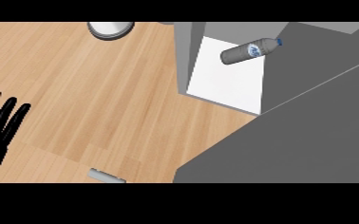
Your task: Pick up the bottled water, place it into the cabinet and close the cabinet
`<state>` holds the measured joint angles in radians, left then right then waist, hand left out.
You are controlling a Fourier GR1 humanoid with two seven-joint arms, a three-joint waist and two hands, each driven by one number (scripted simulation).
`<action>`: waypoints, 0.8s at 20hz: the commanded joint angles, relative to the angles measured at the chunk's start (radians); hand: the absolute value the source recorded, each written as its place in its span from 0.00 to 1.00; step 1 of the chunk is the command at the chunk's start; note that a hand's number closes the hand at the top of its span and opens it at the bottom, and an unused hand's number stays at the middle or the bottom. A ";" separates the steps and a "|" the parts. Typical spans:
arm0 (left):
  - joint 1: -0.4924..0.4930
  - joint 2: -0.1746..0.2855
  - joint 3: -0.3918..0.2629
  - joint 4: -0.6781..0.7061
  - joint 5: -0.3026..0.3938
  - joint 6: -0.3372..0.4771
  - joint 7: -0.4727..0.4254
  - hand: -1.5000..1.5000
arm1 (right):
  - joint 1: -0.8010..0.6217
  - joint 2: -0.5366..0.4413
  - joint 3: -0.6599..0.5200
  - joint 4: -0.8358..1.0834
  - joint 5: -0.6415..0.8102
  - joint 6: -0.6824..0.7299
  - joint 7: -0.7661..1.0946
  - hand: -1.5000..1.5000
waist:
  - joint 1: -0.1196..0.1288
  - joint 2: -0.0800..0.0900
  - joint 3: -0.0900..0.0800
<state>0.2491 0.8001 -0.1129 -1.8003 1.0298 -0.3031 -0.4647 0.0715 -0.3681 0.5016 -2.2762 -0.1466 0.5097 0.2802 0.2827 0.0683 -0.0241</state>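
The bottled water lies tilted inside the open cabinet, on its white floor near the back; the bottle is grey with a blue cap and a white-blue label. The cabinet's grey side wall stands left of the bottle. A large grey panel, which looks like the cabinet's door, fills the lower right. My left hand rests at the far left edge with straight black fingers, far from the cabinet. My right hand does not show.
A round white and dark dish sits at the top edge of the wooden counter. A small grey object lies at the bottom edge.
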 commanded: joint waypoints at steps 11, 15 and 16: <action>0.005 -0.017 0.001 0.046 0.008 -0.004 0.001 0.00 | -0.453 0.280 -0.121 0.410 0.008 -0.214 0.239 1.00 | -0.039 -0.025 0.011; 0.000 -0.006 0.022 0.055 0.018 -0.007 0.003 0.00 | -0.611 0.363 -0.199 0.569 0.059 -0.327 0.269 1.00 | -0.053 -0.025 0.015; 0.002 -0.008 0.023 0.048 0.022 -0.001 0.005 0.00 | -0.647 0.364 -0.213 0.606 0.088 -0.371 0.266 1.00 | -0.060 -0.029 0.016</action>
<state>0.2474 0.7912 -0.0990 -1.7595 1.0450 -0.3049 -0.4606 -0.4278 -0.0684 0.3581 -1.7962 -0.1120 0.2526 0.5240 0.2371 0.0458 -0.0093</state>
